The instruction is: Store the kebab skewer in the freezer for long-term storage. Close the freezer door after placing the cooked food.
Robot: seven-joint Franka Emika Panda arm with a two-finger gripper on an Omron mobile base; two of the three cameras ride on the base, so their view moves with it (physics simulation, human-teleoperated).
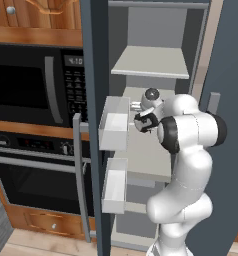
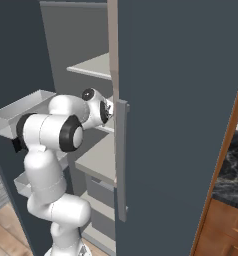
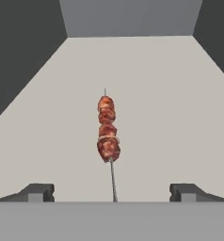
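The kebab skewer [image 3: 108,134], a thin stick with red-brown chunks, lies on a pale shelf [image 3: 175,117] inside the freezer [image 1: 151,65]. My gripper [image 3: 113,193] hovers just behind the stick's bare end, open, its fingertips [image 3: 41,192] spread wide on either side and touching nothing. In the base views my hand [image 1: 147,120] reaches in over the middle shelf [image 2: 98,160]. The freezer door [image 1: 93,100] stands open to the left, with its bar handle [image 1: 81,175] and white bins [image 1: 114,131] on the inner face.
A second slate-grey door [image 2: 181,100] with a vertical handle [image 2: 121,160] stands to the right of the arm. A black microwave [image 1: 31,85] and wall oven [image 1: 36,175] sit left of the open door. An upper shelf [image 1: 151,62] lies above my hand.
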